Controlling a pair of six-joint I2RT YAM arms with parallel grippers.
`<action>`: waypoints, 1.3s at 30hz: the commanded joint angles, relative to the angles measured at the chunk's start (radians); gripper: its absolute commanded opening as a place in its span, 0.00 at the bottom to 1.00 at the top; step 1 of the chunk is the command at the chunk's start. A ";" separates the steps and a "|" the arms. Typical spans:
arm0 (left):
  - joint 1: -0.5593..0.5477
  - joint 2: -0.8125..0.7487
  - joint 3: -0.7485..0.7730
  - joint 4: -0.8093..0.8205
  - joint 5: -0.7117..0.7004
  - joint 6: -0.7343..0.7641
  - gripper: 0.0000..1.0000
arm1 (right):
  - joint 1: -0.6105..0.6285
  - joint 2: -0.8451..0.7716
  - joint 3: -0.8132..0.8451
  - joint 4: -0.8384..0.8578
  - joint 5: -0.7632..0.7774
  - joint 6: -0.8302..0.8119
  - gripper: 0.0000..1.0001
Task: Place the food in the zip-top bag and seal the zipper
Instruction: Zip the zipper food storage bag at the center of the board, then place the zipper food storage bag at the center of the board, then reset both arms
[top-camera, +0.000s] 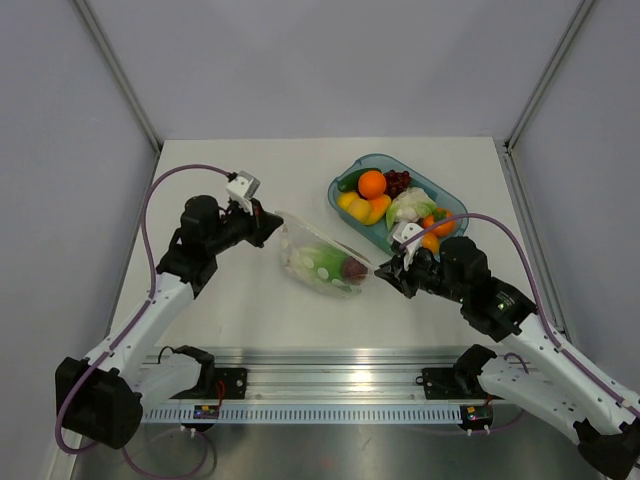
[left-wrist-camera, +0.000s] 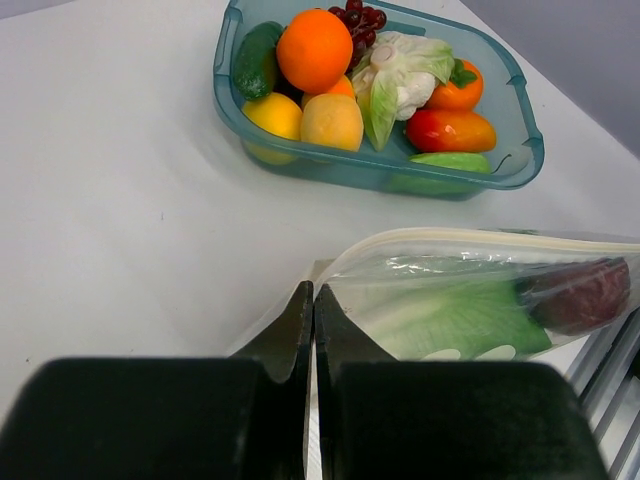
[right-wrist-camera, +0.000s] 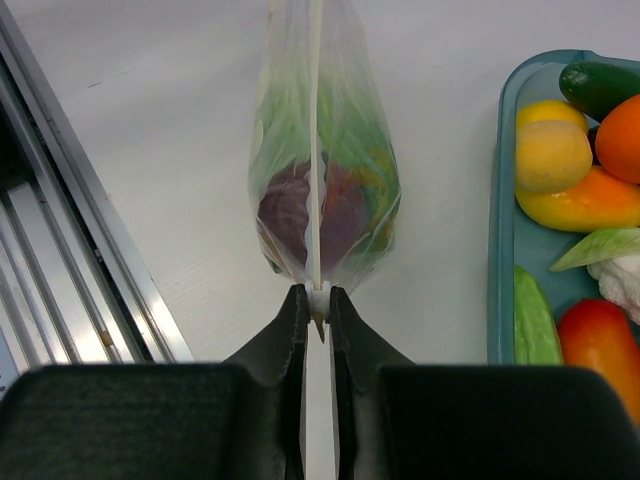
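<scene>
Overhead, the zip-top bag (top-camera: 322, 262) lay near the middle of the table (top-camera: 300, 165), stretched between the two arms — the left gripper (top-camera: 272, 222) at its far-left end, the right gripper (top-camera: 380, 270) at its near-right end. A teal tray (top-camera: 448, 195) of toy food sat toward the table's far right corner, just beyond the bag.

From the left wrist, the left gripper (left-wrist-camera: 313, 295) was clenched, its fingers pressed together on the bag's corner. The bag (left-wrist-camera: 450, 290) ran off to the right, with green lettuce (left-wrist-camera: 450, 320) and a dark red piece (left-wrist-camera: 578, 293) inside and the pale zipper (left-wrist-camera: 480, 238) along its upper edge. The tray (left-wrist-camera: 370, 172) stood behind it, an orange (left-wrist-camera: 314, 48) on top of its pile.

From the right wrist, the right gripper (right-wrist-camera: 317, 300) pinched the end of the zipper (right-wrist-camera: 316, 120), which ran straight away from the fingers — the bag (right-wrist-camera: 285, 130) bulged to either side of it, the dark red piece (right-wrist-camera: 295, 215) nearest the fingers. The tray's rim (right-wrist-camera: 498, 200) showed at the right.
</scene>
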 joint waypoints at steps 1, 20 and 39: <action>0.039 -0.041 0.053 0.068 -0.116 0.022 0.00 | -0.007 -0.022 0.003 -0.015 0.032 0.033 0.00; 0.152 0.238 0.453 0.042 -0.403 0.029 0.10 | -0.004 0.839 0.710 0.203 -0.035 -0.087 0.00; 0.306 -0.094 0.211 -0.198 -0.410 -0.385 0.99 | 0.040 0.617 0.481 -0.008 0.495 0.247 0.99</action>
